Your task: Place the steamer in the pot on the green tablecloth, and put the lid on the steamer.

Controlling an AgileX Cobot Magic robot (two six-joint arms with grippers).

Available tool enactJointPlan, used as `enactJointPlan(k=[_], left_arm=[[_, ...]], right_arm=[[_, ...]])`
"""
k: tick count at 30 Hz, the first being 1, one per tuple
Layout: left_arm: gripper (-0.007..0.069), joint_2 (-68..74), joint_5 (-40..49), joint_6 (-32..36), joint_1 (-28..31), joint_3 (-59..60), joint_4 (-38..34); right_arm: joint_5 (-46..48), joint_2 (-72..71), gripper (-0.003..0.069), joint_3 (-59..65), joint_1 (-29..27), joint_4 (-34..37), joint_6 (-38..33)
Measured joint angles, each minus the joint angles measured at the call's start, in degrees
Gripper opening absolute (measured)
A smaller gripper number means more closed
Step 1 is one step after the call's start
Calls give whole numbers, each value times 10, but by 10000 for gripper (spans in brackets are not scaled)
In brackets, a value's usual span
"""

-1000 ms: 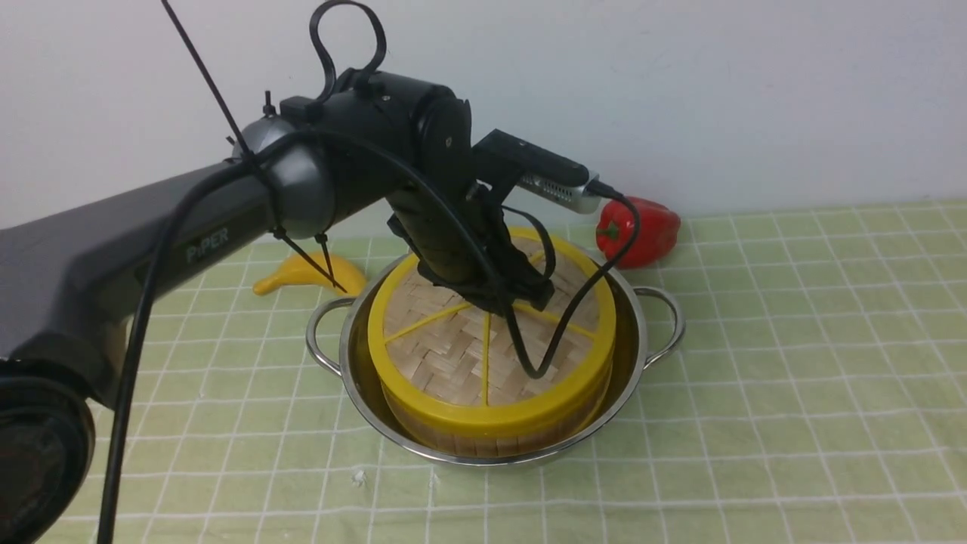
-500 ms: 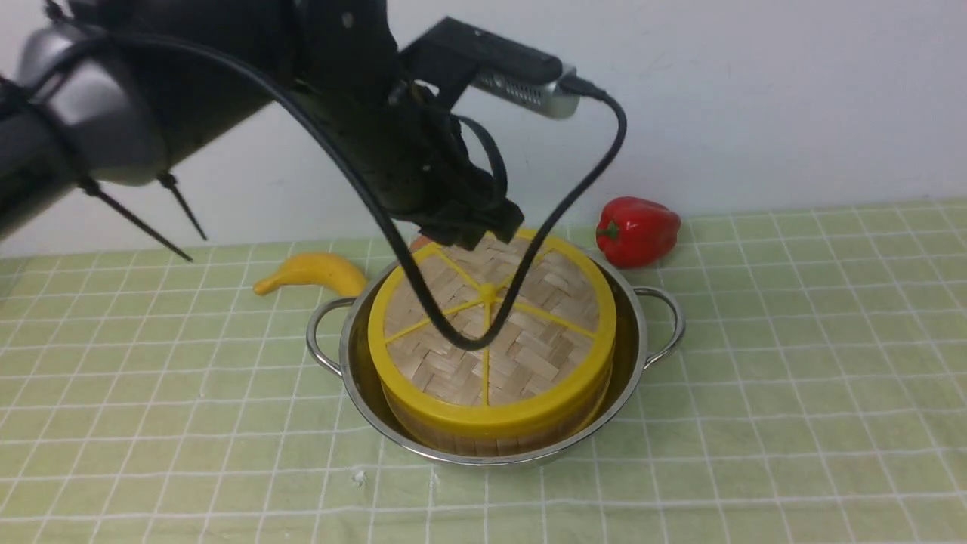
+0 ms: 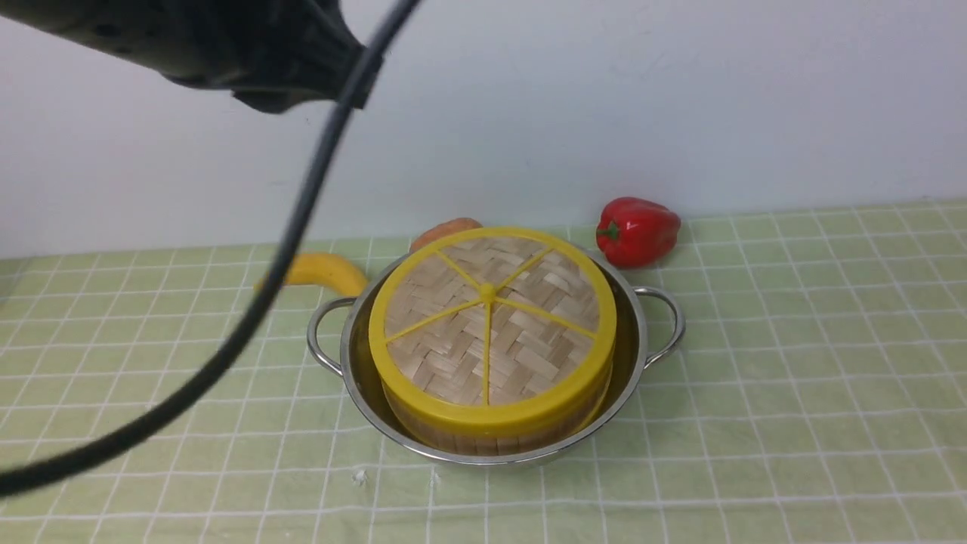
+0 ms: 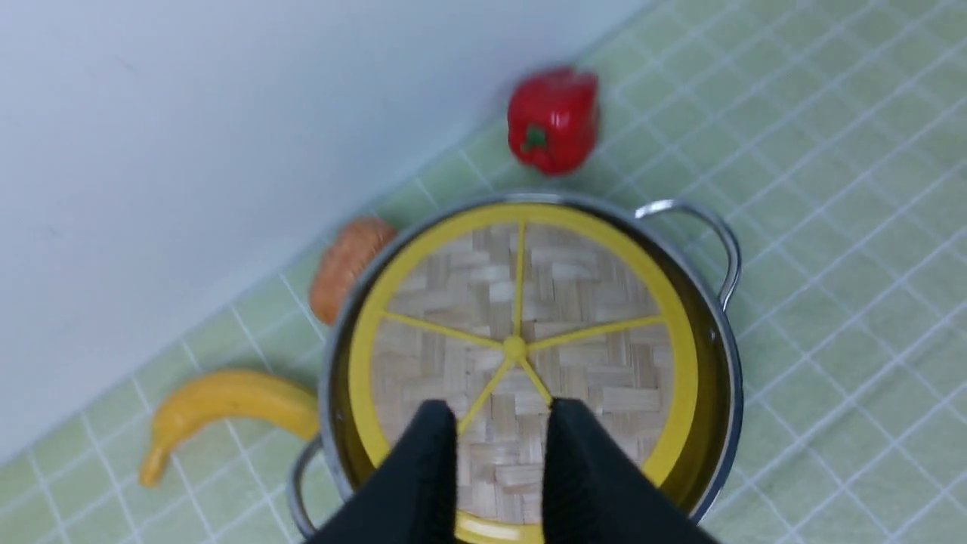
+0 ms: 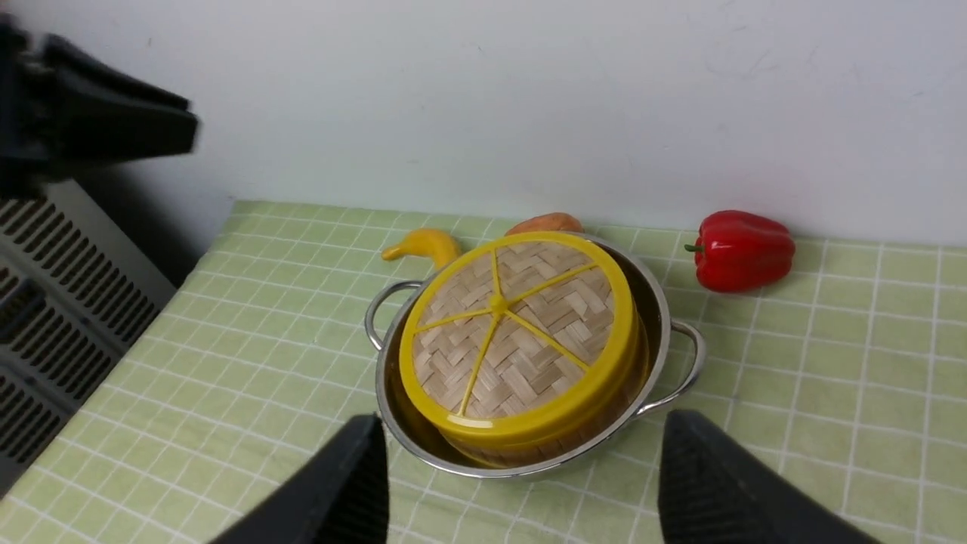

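Observation:
The lid (image 3: 491, 317), a woven disc with a yellow rim and spokes, lies flat on the steamer (image 3: 491, 438). The steamer sits inside the steel pot (image 3: 636, 355) on the green tablecloth (image 3: 793, 378). The buns are hidden under the lid. My left gripper (image 4: 500, 408) is open and empty, high above the lid (image 4: 574, 302) and the pot (image 4: 727, 363). Its arm (image 3: 249, 53) shows at the upper left of the front view. My right gripper (image 5: 525, 427) is wide open and empty, well above the near side of the pot (image 5: 659, 317).
A red pepper (image 3: 637, 230), a yellow banana (image 3: 321, 270) and a brown oval food item (image 3: 446, 227) lie behind the pot by the white wall. A black cable (image 3: 249, 317) hangs across the left side. A grille (image 5: 45, 317) stands past the cloth's left edge.
My left gripper has let go of the lid and risen up and to the left. The lid stays on the steamer in the pot.

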Motion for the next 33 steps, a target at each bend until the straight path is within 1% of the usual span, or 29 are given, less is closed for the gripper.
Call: enactJointPlan(k=[1,2,3,4,5,6,8,11,12,13,15,17,20,21,22,24,27,29,31,33], left_arm=[[87,-23,-18,5,0,18,-1],[74,-32,-26,6,0,27,-1],[31,-63,-60,10,0,69,-1],[15,-76,-75,10,0,81,-1],[-12,-108,-112,10,0,127,-1],[-21,-126,-132,10,0,156,-2],[-23,-174,-184,7,0,246,-3],[-23,-232,-242,2,0,344,-6],[-23,-236,-246,2,0,352,-9],[-23,-278,-284,0,0,421,-12],[-23,-295,-298,-1,0,447,-15],[-23,-357,-348,-8,0,529,-23],[-22,-405,-386,-17,0,574,-31],[-22,-436,-408,-23,0,606,-37],[-22,-440,-410,-23,0,609,-38],[-22,-489,-422,-34,0,659,-44],[-22,-523,-422,-43,0,683,-46],[-22,-544,-420,-53,0,692,-47],[-19,-564,-416,-58,0,697,-47],[-19,-581,-408,-62,0,698,-47]], right_arm=[[0,0,470,0,0,4,1],[0,0,470,0,0,6,1],[0,0,470,0,0,12,3],[0,0,470,0,0,12,2],[0,0,470,0,0,17,3],[0,0,470,0,0,19,3],[0,0,470,0,0,21,3],[0,0,470,0,0,25,3],[0,0,470,0,0,26,3],[0,0,470,0,0,28,3],[0,0,470,0,0,30,4],[0,0,470,0,0,29,2],[0,0,470,0,0,29,1],[0,0,470,0,0,30,1],[0,0,470,0,0,30,1],[0,0,470,0,0,32,0],[-1,0,470,2,0,26,-10],[-5,-4,470,12,0,15,-43],[-39,-20,470,46,0,4,-102],[-84,-47,470,92,0,-11,-130]])
